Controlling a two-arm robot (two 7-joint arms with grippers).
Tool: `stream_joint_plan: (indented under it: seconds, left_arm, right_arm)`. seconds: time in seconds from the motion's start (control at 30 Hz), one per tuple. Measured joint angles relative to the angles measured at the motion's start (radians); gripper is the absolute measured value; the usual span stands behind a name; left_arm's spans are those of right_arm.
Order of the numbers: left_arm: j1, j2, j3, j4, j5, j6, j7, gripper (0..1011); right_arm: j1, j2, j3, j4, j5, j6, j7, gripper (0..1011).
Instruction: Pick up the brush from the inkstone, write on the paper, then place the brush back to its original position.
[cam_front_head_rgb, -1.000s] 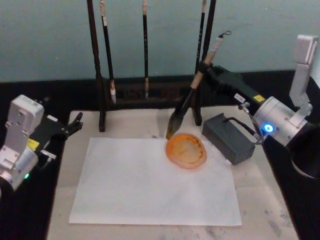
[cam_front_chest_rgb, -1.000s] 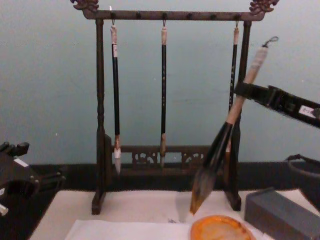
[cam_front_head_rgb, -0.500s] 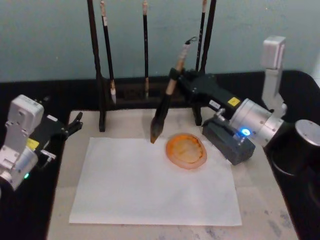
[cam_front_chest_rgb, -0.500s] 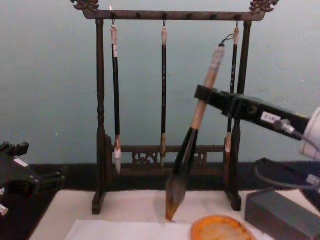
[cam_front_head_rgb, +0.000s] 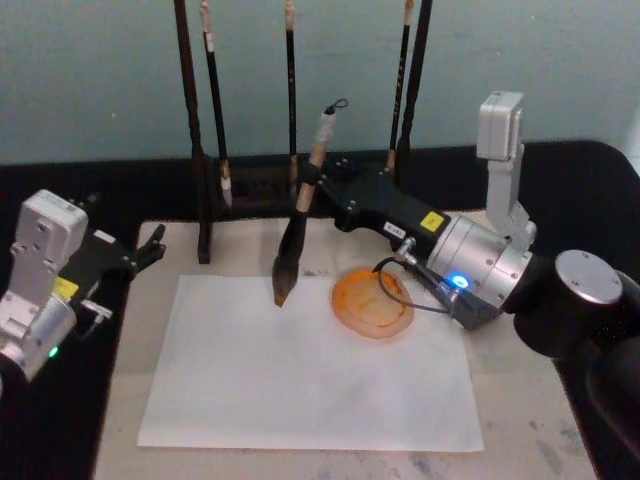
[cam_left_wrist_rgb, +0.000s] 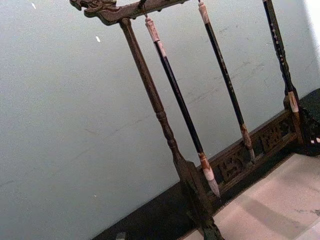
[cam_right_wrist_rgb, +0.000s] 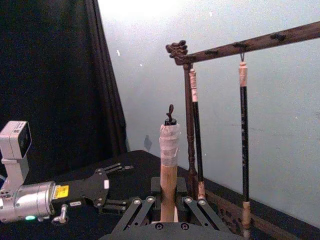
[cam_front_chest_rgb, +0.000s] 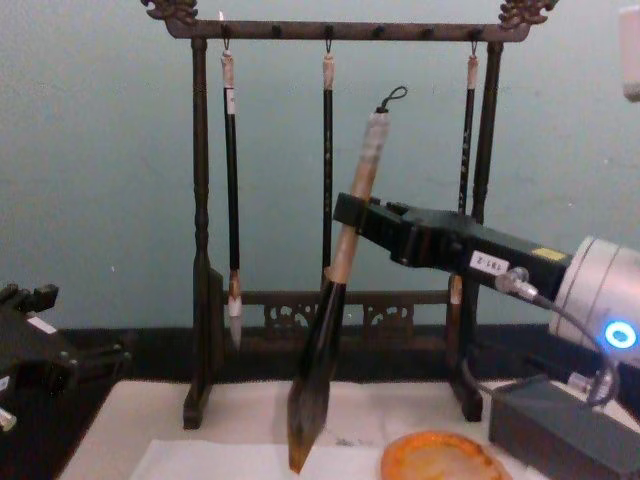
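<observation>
The right tool (cam_front_head_rgb: 308, 188) is clenched on the pale handle of the brush (cam_front_head_rgb: 293, 245) and holds it nearly upright, just left of the orange dish (cam_front_head_rgb: 372, 300). The bristle tip hangs at the far edge of the paper (cam_front_head_rgb: 300, 385), which the dish sits on. The left tool (cam_front_head_rgb: 150, 247) rests well left of the dish with fingers spread, grasping nothing.
</observation>
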Motion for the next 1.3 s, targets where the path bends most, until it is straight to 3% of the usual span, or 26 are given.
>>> stream_joint_plan:
  seconds: [0.7, 1.3]
  left_arm:
    - [0.000, 0.000, 0.000, 0.000, 0.000, 0.000, 0.000, 1010]
    - [0.000, 0.000, 0.000, 0.000, 0.000, 0.000, 0.000, 1010]
  right_arm:
    - [-0.008, -0.038, -0.003, 0.039, -0.052, -0.016, 0.022, 177]
    - [-0.048, -0.011, 0.011, -0.009, -0.106, -0.040, 0.005, 177]
